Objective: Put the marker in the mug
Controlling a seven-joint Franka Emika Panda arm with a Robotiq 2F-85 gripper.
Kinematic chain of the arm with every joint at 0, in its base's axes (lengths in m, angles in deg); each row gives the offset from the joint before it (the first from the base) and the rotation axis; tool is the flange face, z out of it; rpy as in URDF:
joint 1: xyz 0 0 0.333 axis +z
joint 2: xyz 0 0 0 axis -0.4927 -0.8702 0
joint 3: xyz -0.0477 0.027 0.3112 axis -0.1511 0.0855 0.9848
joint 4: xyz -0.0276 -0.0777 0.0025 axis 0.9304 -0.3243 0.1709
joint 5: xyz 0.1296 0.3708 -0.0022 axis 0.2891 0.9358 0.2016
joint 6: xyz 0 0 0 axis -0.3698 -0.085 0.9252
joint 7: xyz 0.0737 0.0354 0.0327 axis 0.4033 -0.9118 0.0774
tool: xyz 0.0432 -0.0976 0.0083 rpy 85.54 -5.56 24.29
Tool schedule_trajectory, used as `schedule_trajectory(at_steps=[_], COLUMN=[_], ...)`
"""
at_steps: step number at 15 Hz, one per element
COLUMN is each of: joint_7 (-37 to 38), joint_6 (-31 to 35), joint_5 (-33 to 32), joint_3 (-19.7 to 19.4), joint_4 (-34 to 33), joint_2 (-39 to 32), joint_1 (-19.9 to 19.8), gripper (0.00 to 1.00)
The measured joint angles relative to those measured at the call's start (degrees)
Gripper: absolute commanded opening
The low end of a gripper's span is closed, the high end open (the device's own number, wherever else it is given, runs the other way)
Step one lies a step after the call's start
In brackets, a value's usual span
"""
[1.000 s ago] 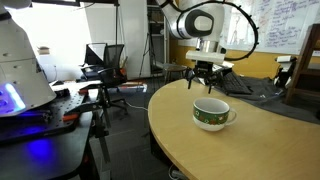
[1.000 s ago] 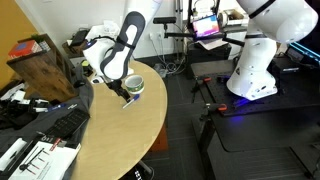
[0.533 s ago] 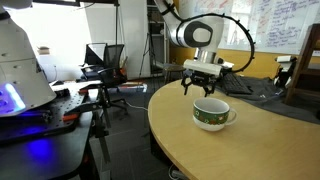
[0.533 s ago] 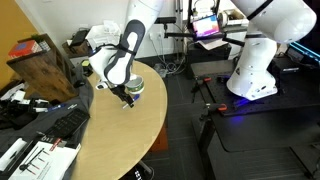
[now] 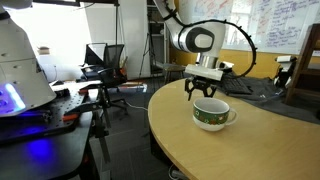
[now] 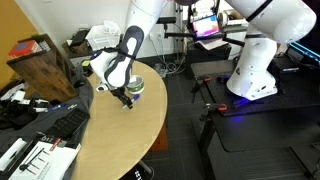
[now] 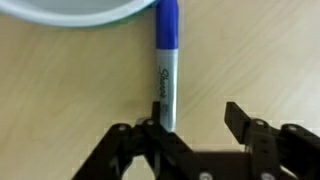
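Observation:
The marker (image 7: 167, 70), grey-bodied with a blue cap, lies flat on the wooden table (image 7: 70, 80). Its cap end touches or sits just under the white rim of the mug (image 7: 80, 12) at the top of the wrist view. My gripper (image 7: 195, 118) is partly open and low over the table. The marker's near end lies between the fingers, close against the left finger (image 7: 150, 118). In both exterior views the gripper (image 5: 204, 88) (image 6: 127, 96) hangs right beside the green patterned mug (image 5: 211, 114) (image 6: 134, 87). The marker is visible beside the gripper in the second exterior view.
The rounded wooden table (image 5: 260, 145) has its edge close to the mug. A brown box (image 6: 45, 65), a keyboard and papers (image 6: 45, 135) lie on its other side. A white robot base (image 6: 255, 60) and office chairs (image 5: 108, 60) stand beyond the table.
The gripper has dropped lower toward the table beside the mug. It has begun to close. The mug has not moved.

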Motion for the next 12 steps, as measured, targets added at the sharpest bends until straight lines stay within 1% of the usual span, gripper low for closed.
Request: schedule_trajectory(at_steps=[1, 4, 5, 6, 7, 8, 9, 10, 12], joint_7=[0.0, 0.1, 0.1, 0.1, 0.1, 0.1, 0.1, 0.2, 0.2], joint_6=[0.0, 0.0, 0.0, 0.0, 0.0, 0.0, 0.0, 0.0, -0.1], joint_5=[0.0, 0.1, 0.1, 0.1, 0.1, 0.1, 0.1, 0.1, 0.1], joint_3=[0.0, 0.0, 0.0, 0.0, 0.0, 0.0, 0.0, 0.0, -0.1], joint_4=[-0.5, -2.1, -2.6, -3.2, -3.8, -4.3, -4.7, -5.0, -5.4], joint_2=[-0.4, -1.6, -2.0, -2.4, -2.8, -3.1, -3.4, -3.5, -3.6], joint_1=[-0.1, -0.6, -0.7, -0.8, -0.9, -0.9, -1.0, -1.0, -1.1], gripper=[0.73, 0.68, 0.45, 0.44, 0.38, 0.28, 0.21, 0.12, 0.0])
